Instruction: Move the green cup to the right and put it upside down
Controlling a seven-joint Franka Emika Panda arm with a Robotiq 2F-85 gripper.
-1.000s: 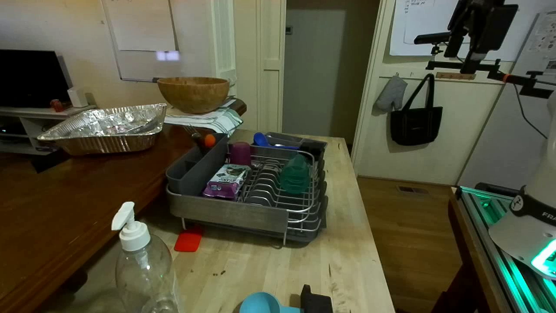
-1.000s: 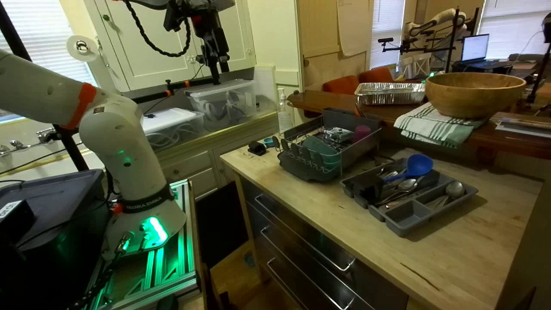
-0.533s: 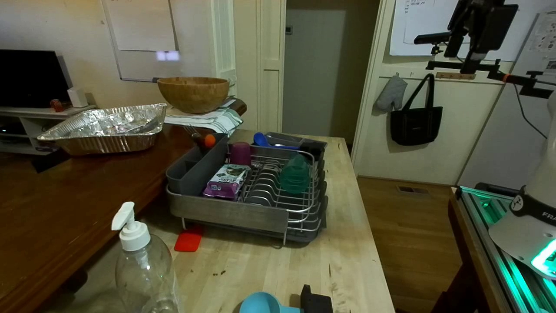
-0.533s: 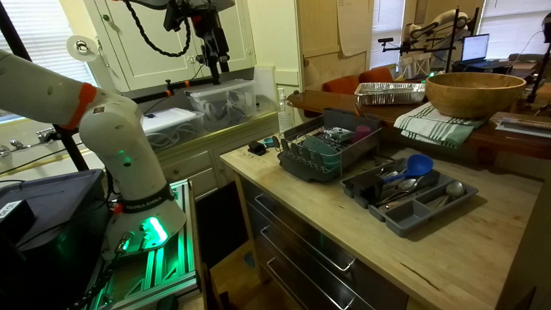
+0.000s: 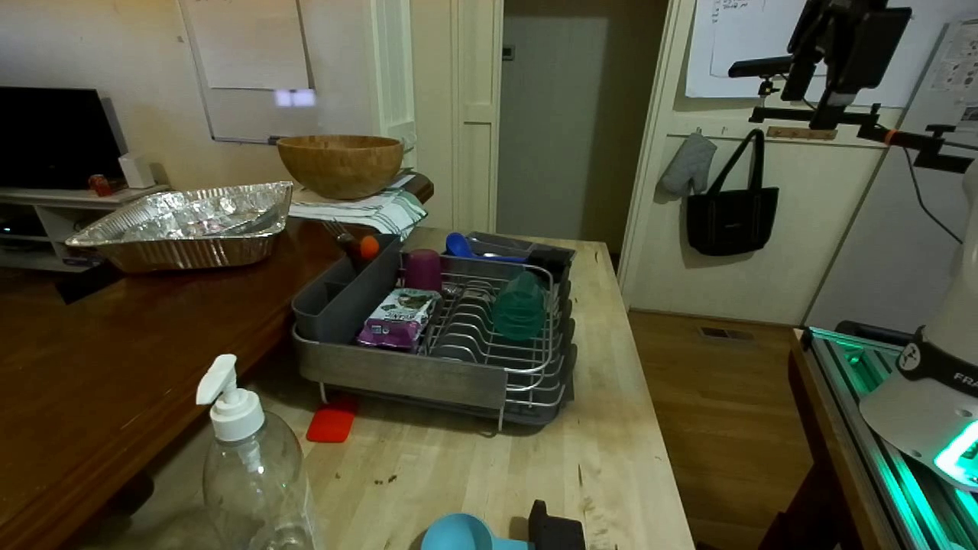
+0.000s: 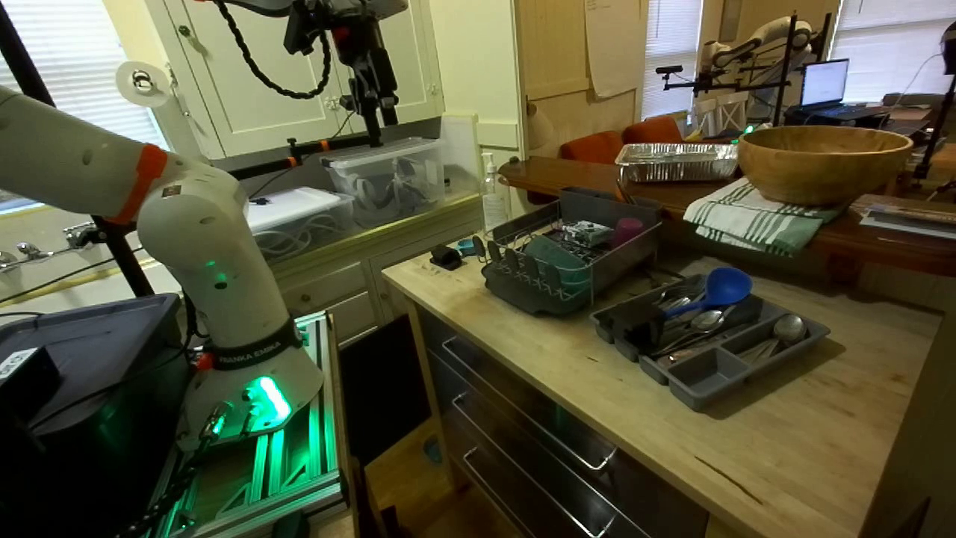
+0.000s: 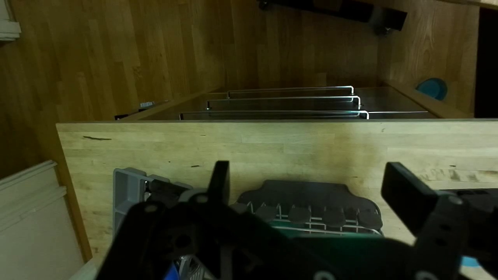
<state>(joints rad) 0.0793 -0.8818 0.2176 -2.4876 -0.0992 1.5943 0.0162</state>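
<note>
The green cup (image 5: 519,309) is a translucent dark green cup lying tilted in the dish rack, on the wire side. It shows through the rack wires in an exterior view (image 6: 559,261). In the wrist view, a green strip of it (image 7: 287,224) shows behind the rack's wires; the rest is hidden by the gripper. My gripper (image 7: 305,181) is open with its fingers (image 7: 221,182) wide apart and nothing between them. In an exterior view the gripper (image 6: 382,123) hangs well above the counter, apart from the cup.
The dish rack (image 5: 405,374) also holds a purple cup (image 5: 422,270) and a snack pack (image 5: 401,317). A grey cutlery tray (image 6: 709,388) with a blue ladle (image 6: 728,288) stands beside it. A light blue round object (image 5: 458,532) and a pump bottle (image 5: 256,473) stand on the near side.
</note>
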